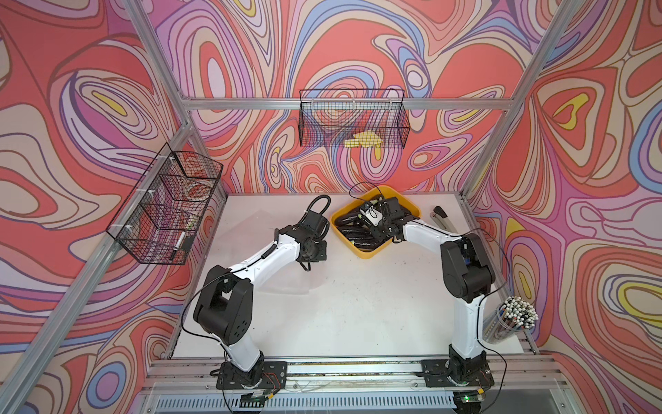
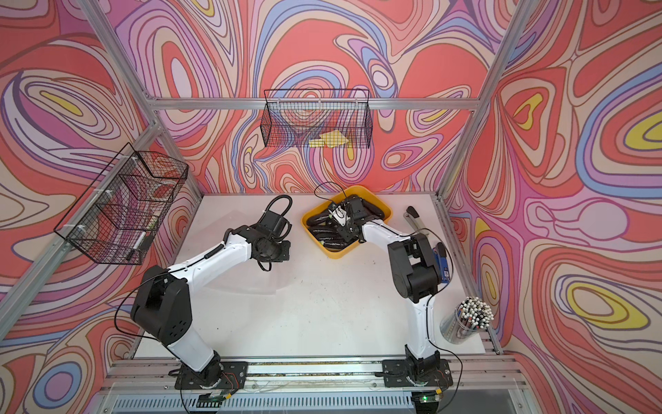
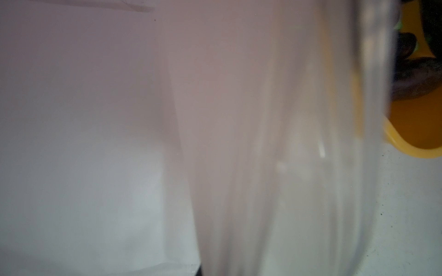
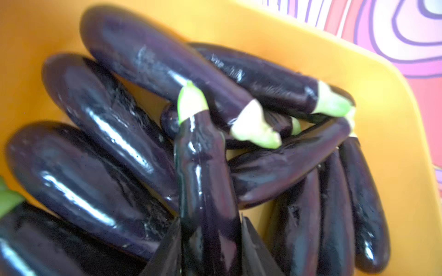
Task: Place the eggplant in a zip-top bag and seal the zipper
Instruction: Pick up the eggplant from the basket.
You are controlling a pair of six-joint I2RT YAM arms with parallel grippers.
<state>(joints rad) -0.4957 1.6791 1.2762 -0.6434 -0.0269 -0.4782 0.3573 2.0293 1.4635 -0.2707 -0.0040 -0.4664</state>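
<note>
Purple eggplant (image 4: 203, 167) lies clamped in the right gripper (image 4: 210, 221) (green stem outward), inside the yellow bin (image 4: 382, 119).

Bright, even light comes from overhead. In both top views the white counter (image 1: 340, 304) looks flat and slightly washed, with only soft, short shadows under the arms, and the walls stretch wide toward the picture edges. Through the left wrist camera the zip-top bag (image 3: 239, 143) sits so close that it is a milky blur with faint glints, and the yellow tub (image 3: 411, 150) behind it is soft too. In the right wrist view the eggplant (image 4: 205, 191) carries white glare streaks, while the dark fingers (image 4: 167, 253) of the right end effector (image 4: 210, 222) smear out of focus.
</note>
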